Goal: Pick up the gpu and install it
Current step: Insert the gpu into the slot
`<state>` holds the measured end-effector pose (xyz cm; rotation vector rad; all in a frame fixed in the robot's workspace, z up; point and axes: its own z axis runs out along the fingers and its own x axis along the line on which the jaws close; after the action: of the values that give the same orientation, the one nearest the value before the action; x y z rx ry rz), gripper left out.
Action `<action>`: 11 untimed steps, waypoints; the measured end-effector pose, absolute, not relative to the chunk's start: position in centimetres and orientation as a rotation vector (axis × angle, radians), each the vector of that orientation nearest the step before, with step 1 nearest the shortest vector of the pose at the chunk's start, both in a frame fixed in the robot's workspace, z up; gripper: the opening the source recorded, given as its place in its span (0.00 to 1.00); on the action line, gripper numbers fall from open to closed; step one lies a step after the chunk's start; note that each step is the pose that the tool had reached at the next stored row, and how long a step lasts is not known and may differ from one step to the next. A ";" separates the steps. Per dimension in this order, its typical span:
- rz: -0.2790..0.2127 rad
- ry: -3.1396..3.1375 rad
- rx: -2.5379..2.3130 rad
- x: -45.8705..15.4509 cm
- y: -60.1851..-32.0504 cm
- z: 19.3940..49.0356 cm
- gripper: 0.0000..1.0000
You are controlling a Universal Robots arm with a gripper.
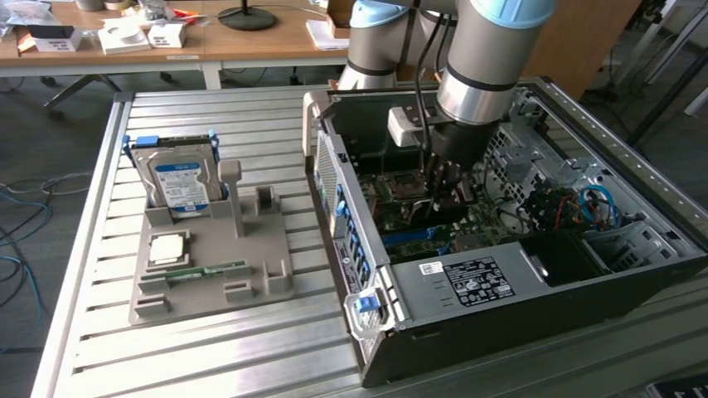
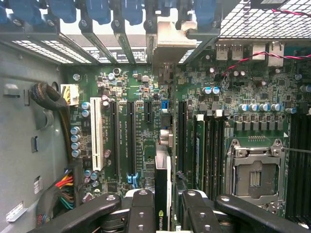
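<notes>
In the exterior view the arm reaches down from 12 o'clock into the open computer case [image 1: 487, 274], which takes up the 3 o'clock half of the slatted aluminium table [image 1: 221, 348]. The gripper [image 1: 448, 186] hangs over the motherboard near the middle of the case; the card under it is too dark there to make out. At 9 o'clock of the case, well apart from it, a grey fixture tray [image 1: 210, 286] carries 1 hard drive [image 1: 182, 182] standing upright at its 12 o'clock end, with a processor chip [image 1: 168, 247] and a memory stick [image 1: 210, 269] lying flat nearer 6 o'clock. Wooden desks [image 1: 265, 41] with boxes and a lamp base [image 1: 245, 16] run across 12 o'clock, and loose cables [image 1: 22, 215] lie on the floor at 9 o'clock.

In the wrist view the gpu [image 2: 162, 184] stands edge-on between the 2 black fingers [image 2: 141, 208], which pinch it from both sides. The gripper [image 2: 163, 206] holds its near end. The card's grey metal bracket [image 2: 170, 41] sits at the far end against the case's rear slot openings. The card runs between the long expansion slots [image 2: 131, 136] and the memory slots [image 2: 209, 145]. Whether it is seated in a slot cannot be told.
</notes>
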<state>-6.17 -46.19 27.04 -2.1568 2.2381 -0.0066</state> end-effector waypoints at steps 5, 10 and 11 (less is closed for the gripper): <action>-0.007 2.238 -2.157 -6.2 -46.2 27.0 0.26; -0.007 2.238 -2.157 -6.2 -46.2 26.9 0.26; -0.007 2.238 -2.157 -6.2 -46.2 26.9 0.26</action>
<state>-6.25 -46.19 26.92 -2.1568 2.2382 -0.0067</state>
